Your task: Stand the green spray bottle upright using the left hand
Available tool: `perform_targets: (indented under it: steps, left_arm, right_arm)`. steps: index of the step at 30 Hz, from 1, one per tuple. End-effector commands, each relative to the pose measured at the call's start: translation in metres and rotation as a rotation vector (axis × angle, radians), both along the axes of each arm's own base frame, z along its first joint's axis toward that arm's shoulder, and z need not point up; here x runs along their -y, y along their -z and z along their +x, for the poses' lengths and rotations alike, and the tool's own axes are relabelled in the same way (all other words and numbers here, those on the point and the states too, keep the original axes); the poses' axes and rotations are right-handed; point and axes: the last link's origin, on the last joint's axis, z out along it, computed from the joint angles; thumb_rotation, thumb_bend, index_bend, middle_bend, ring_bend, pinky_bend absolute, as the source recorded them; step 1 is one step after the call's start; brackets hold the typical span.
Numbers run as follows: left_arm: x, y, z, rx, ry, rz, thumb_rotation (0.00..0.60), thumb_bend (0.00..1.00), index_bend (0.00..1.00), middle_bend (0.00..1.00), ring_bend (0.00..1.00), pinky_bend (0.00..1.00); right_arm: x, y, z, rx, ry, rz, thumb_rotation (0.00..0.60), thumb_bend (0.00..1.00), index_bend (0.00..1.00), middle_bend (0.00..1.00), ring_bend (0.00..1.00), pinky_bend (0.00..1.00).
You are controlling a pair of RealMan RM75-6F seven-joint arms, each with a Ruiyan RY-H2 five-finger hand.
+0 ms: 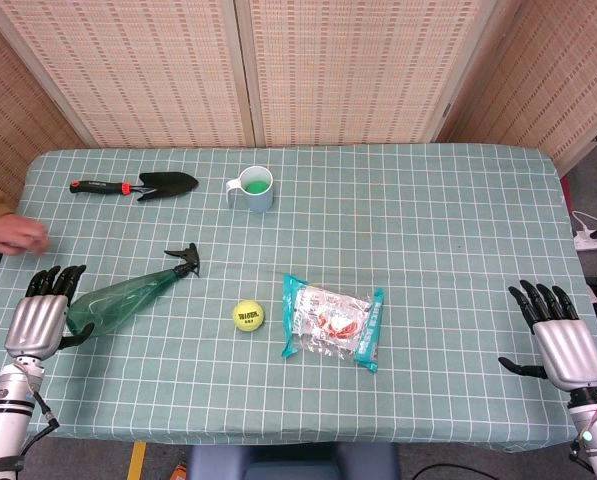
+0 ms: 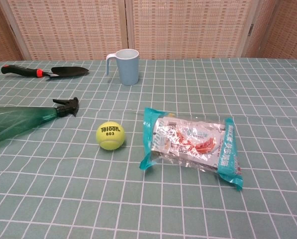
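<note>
The green spray bottle (image 1: 128, 296) lies on its side at the left of the table, black nozzle pointing up and right toward the middle. In the chest view the bottle (image 2: 19, 123) enters from the left edge, nozzle to the right. My left hand (image 1: 44, 314) hovers open at the bottle's base end, fingers spread and pointing away from me, thumb next to the base; whether it touches the bottle I cannot tell. My right hand (image 1: 560, 334) hovers open near the table's right front, far from the bottle. Neither hand shows in the chest view.
A yellow tennis ball (image 1: 248, 316) lies right of the bottle, then a snack packet (image 1: 333, 322). At the back stand a light blue mug (image 1: 255, 188) and a garden trowel (image 1: 136, 186). A person's hand (image 1: 13, 236) reaches in at the left edge.
</note>
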Motion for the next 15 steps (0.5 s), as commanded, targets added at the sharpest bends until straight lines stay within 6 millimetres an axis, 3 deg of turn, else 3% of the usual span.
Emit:
perform_targets:
  steps: [1, 10, 15]
  left_arm:
    - [0.0, 0.001, 0.0, -0.002, -0.003, -0.003, 0.6, 0.25, 0.04, 0.08, 0.0, 0.04]
    - [0.0, 0.002, 0.005, -0.004, -0.005, -0.007, 0.6, 0.25, 0.07, 0.09, 0.0, 0.05]
    - [-0.012, 0.006, 0.034, -0.017, -0.034, -0.065, 0.6, 0.25, 0.08, 0.13, 0.02, 0.06]
  right_arm:
    - [0.0, 0.0, 0.0, 0.004, 0.002, 0.001, 0.6, 0.0, 0.0, 0.0, 0.0, 0.0]
    - [0.0, 0.001, 0.002, 0.014, 0.002, 0.006, 0.6, 0.0, 0.0, 0.0, 0.0, 0.0]
    - [0.003, 0.002, 0.005, 0.029, 0.0, 0.007, 0.6, 0.0, 0.0, 0.0, 0.0, 0.0]
